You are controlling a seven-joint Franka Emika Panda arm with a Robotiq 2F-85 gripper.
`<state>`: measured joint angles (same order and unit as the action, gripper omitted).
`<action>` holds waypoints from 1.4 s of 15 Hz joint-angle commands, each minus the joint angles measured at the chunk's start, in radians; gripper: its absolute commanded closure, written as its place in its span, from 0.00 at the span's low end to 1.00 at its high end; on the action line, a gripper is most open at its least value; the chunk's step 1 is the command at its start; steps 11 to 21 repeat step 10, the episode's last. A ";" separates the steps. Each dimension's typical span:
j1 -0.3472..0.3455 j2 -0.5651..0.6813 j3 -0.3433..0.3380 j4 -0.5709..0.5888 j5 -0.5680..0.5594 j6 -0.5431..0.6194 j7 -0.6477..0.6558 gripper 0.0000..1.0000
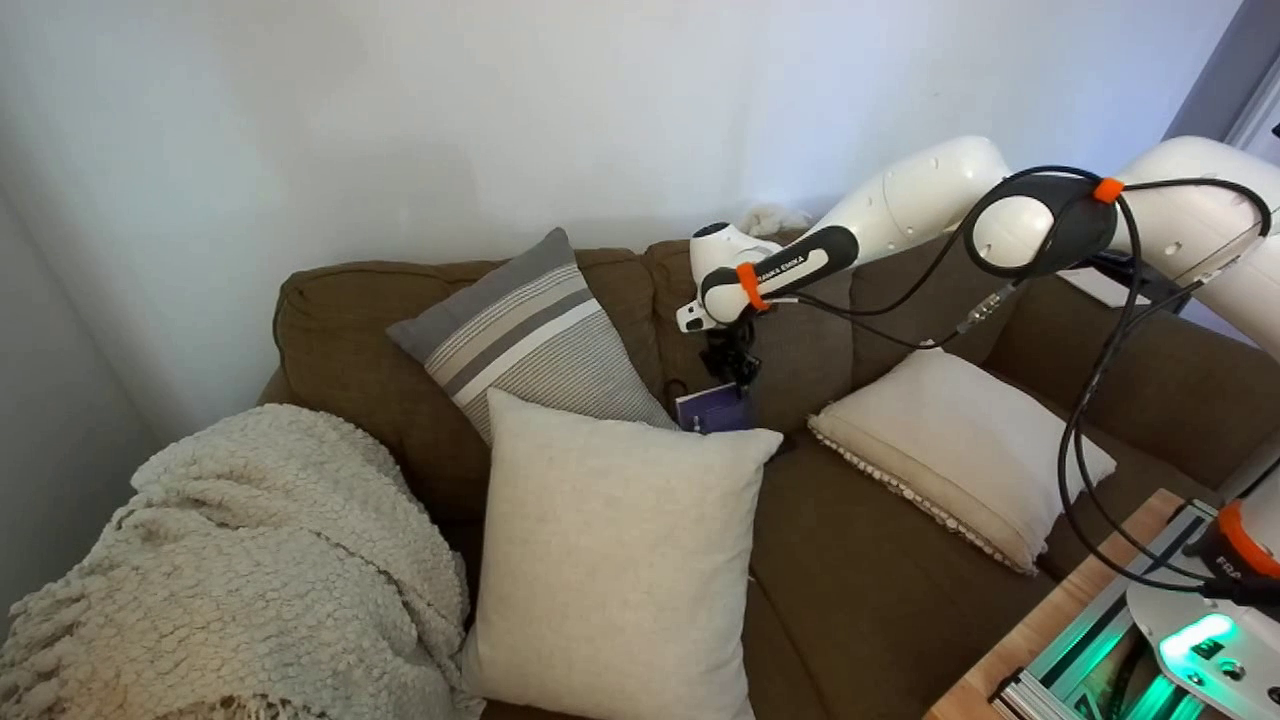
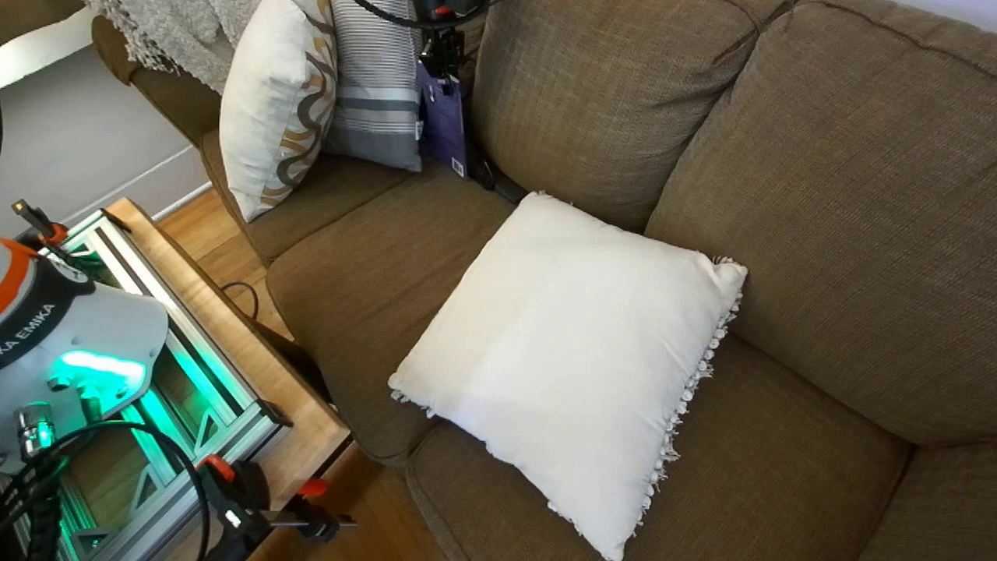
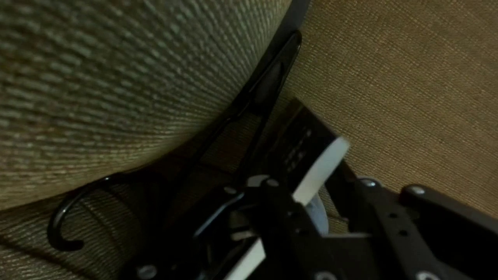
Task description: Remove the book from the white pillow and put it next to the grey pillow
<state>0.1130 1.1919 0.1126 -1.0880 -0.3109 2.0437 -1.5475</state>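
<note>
Cream blanket [image 1: 270, 580] is sprawling foremost; the book [image 2: 444, 125] is standing, top edge at the gripper [image 2: 442, 73]; jaws pinching or not, I can't tell.

In an exterior view a pale wall [image 1: 400, 130] rises behind a brown sofa [image 1: 830, 600], meeting a greyer, dimmer side wall [image 1: 50, 400] at the left. Faintly bluish light is strongest on the wall's right half. At the far right a grey strip [image 1: 1222, 75] borders white trim [image 1: 1262, 105]. In an exterior view, wood floor [image 2: 210, 238] shows left of the sofa, running to a pale baseboard [image 2: 181, 181] farther off; a wood-topped stand [image 2: 261, 370] is near left. The wrist view shows the sofa's woven cloth [image 3: 408, 97], partly shaded.
</note>
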 commanded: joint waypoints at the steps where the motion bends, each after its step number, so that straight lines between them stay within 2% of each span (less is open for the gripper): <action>1: 0.017 -0.017 -0.027 0.024 -0.008 0.003 -0.003 0.34; 5: 0.062 -0.228 -0.050 -0.171 -0.136 0.168 0.023 0.04; 6: 0.074 -0.277 -0.055 -0.218 -0.167 0.212 0.028 0.01; 9: 0.135 -0.409 -0.084 -0.325 -0.260 0.306 0.029 0.00; 10: 0.108 -0.288 -0.058 -0.163 -0.194 0.236 0.001 0.00; 21: 0.108 -0.288 -0.058 -0.163 -0.194 0.236 0.001 0.00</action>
